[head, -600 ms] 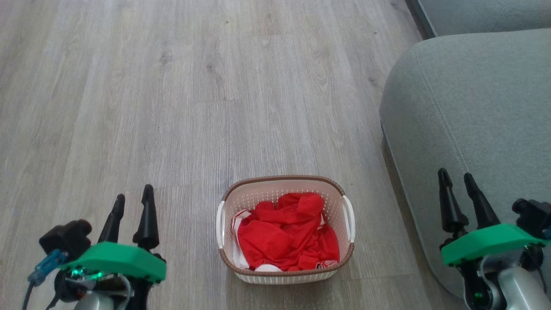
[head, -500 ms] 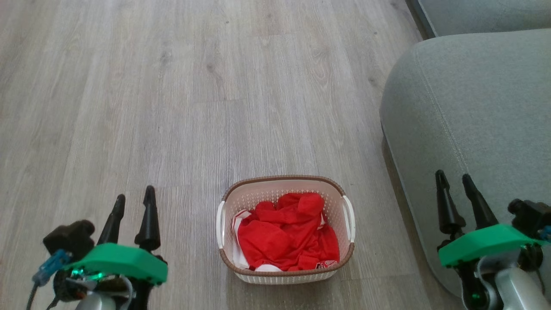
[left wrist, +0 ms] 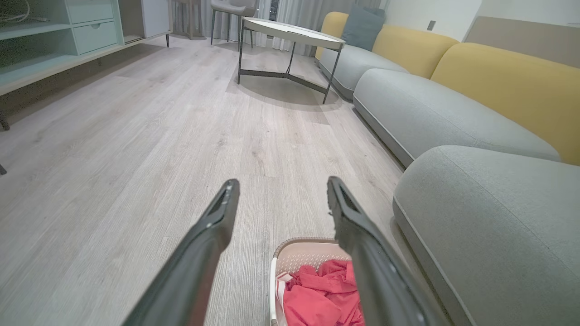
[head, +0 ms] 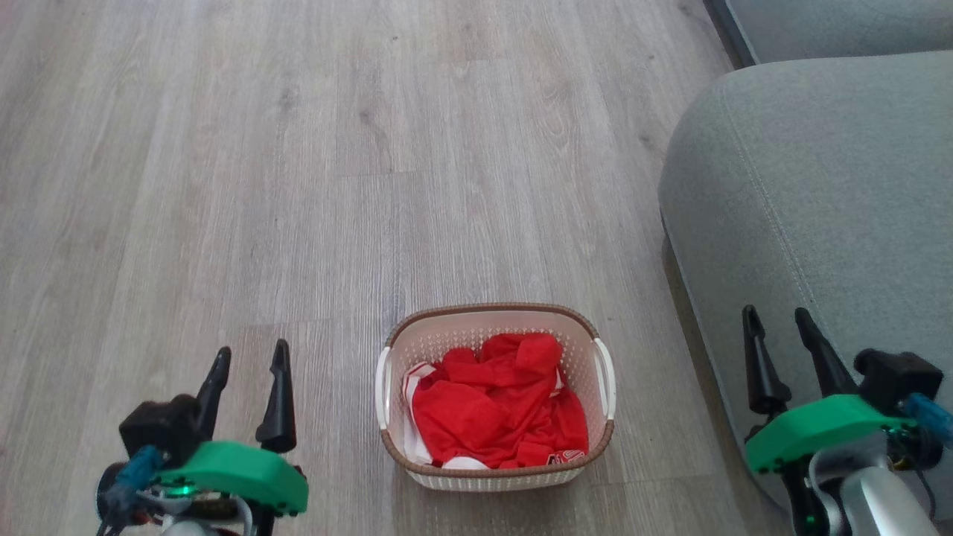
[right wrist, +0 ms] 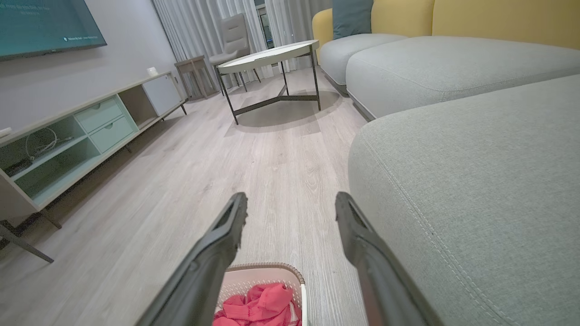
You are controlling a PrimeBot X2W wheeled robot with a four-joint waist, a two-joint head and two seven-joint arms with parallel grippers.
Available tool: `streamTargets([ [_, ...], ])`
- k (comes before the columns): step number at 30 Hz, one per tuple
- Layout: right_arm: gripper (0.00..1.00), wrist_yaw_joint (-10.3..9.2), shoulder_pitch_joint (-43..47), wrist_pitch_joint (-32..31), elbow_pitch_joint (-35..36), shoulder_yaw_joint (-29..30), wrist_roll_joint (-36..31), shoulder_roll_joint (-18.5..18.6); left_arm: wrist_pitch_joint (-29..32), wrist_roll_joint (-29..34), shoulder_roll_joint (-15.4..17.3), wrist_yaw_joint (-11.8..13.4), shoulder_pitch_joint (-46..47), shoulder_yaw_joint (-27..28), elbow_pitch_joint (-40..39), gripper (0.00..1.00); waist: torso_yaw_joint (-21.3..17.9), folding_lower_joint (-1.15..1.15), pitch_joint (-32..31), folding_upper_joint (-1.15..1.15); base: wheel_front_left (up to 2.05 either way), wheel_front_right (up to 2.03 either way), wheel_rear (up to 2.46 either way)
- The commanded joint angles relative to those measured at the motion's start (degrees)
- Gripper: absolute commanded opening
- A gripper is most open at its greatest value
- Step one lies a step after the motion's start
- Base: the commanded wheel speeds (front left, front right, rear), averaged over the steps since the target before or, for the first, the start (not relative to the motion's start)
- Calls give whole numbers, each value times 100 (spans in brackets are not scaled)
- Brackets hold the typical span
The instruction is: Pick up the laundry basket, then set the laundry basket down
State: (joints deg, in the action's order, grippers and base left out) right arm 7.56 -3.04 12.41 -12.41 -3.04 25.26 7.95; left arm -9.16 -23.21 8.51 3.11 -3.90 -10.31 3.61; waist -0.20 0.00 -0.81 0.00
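The laundry basket (head: 493, 306) stands on the floor (head: 298, 186) between my grippers, touching neither. My left gripper (head: 252, 348) and my right gripper (head: 775, 311) each keep 2 fingers apart and hold nothing.

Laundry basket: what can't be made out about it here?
- Head view: red clothes hide the floor of the laundry basket; their white print is too small to read.
- Left wrist view: bottom edge cuts off its near part; the left gripper covers its right side.
- Right wrist view: cut off below too, partly behind the right gripper.
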Motion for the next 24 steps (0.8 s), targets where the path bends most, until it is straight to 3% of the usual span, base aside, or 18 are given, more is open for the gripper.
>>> streamTargets([
  [1,100,-6,-103,-14,145,-13,-218,5,-77,176,107,37,144,144,-179,100,6,0,1,0,0,0,0],
  [11,100,-7,-86,-58,26,87,-1017,-187,-212,897,176,138,101,21,-236,100,14,0,14,0,0,0,0],
  [24,100,-7,-95,-49,-110,214,-1733,-379,-252,1292,108,167,9,32,-261,100,-38,0,13,0,0,0,0],
])
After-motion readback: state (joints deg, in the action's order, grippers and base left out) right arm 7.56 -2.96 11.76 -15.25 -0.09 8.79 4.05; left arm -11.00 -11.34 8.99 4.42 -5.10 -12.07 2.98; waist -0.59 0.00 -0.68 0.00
